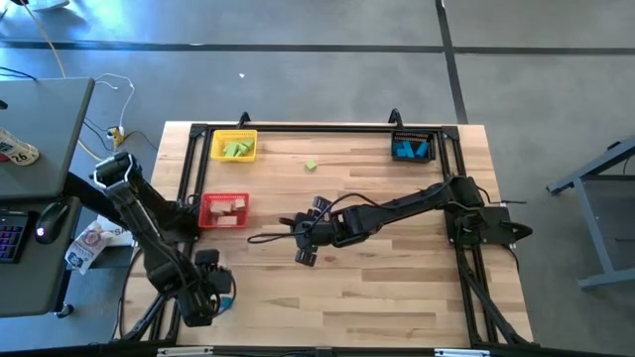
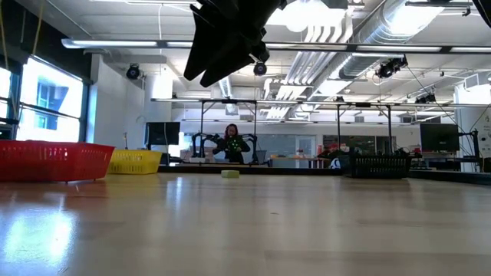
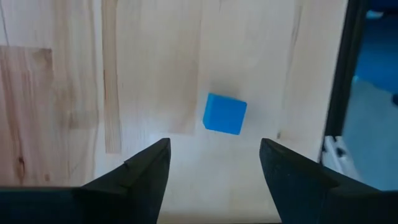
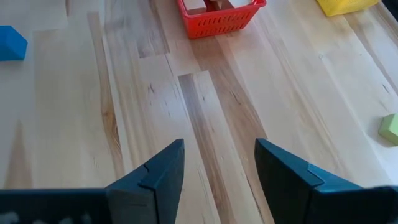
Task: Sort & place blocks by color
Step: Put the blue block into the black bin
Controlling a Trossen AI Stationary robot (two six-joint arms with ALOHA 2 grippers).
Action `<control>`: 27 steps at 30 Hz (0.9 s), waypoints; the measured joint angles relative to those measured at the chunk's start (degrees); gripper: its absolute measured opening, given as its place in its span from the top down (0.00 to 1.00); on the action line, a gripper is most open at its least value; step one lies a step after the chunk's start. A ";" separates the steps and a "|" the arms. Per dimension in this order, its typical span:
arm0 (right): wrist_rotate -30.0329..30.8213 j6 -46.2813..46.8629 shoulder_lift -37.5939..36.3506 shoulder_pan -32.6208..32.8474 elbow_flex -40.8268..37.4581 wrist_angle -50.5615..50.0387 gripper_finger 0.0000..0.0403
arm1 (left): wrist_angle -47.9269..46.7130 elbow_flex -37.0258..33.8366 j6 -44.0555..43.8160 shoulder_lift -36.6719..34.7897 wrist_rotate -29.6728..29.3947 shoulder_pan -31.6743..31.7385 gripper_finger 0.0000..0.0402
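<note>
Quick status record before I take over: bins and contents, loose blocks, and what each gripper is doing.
yellow bin: light green blocks inside
red bin: tan wood blocks inside
black bin: blue blocks inside
loose green block: on bare table between yellow and black bins
loose blue cube: on table just ahead of left gripper
left gripper: near table's front left corner, open, empty
right gripper: over table centre, open, empty, facing red bin

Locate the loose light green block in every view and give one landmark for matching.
High view: green block on bare table, right of the yellow bin.
Low view: far, centre.
Left wrist view: not in it.
Right wrist view: at the right edge.
Shared landmark: the yellow bin.
</note>
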 joint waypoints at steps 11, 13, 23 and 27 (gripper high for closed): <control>0.00 0.33 0.00 0.00 0.00 -0.31 0.55 | 1.20 -0.02 4.07 8.75 0.10 -0.34 0.43; 0.00 0.33 0.00 0.00 0.00 -0.31 0.55 | 1.36 0.00 4.90 10.12 0.87 -0.31 0.43; -0.02 0.36 0.00 0.02 0.00 -0.37 0.55 | 4.36 -0.02 5.97 14.90 3.40 -0.16 0.43; -0.02 0.39 0.00 0.02 0.00 -0.48 0.55 | 5.80 -0.04 6.07 16.14 3.36 -0.16 0.43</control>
